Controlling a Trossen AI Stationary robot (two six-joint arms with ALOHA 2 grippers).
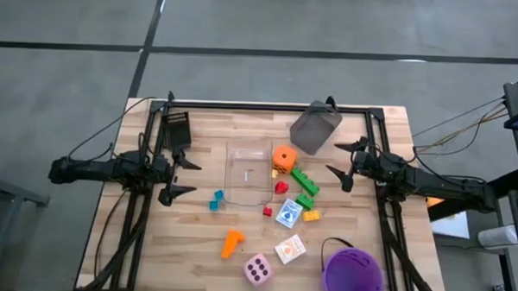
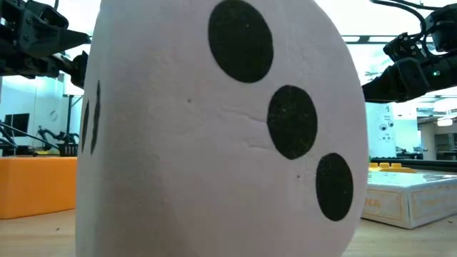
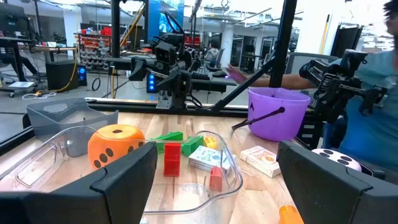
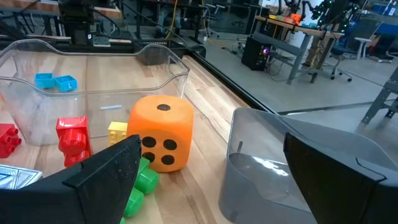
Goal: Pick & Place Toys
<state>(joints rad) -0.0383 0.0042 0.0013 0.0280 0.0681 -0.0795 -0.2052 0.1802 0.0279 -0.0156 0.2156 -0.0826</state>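
Note:
The toys lie spread over the wooden table: an orange dotted die [image 1: 284, 158], green bricks [image 1: 305, 180], red pieces [image 1: 281, 188], a yellow brick [image 1: 311, 216], teal bricks [image 1: 216, 199], an orange peg [image 1: 231, 241], a pink dotted die [image 1: 256, 269] and two white cards [image 1: 288, 214]. The pink die [image 2: 214, 143] fills the low view. My left gripper [image 1: 183, 177] hovers open at the table's left, left of the clear tray [image 1: 248, 173]. My right gripper [image 1: 340, 160] hovers open at the right, beside the grey bin [image 1: 315, 127]. Both hold nothing.
A purple bucket [image 1: 352, 274] with a dark handle stands at the near right corner. A dark flat object [image 1: 177, 130] lies at the far left. The grey bin [image 4: 292, 168] sits close before my right gripper's fingers. A black frame [image 1: 269, 106] rims the table.

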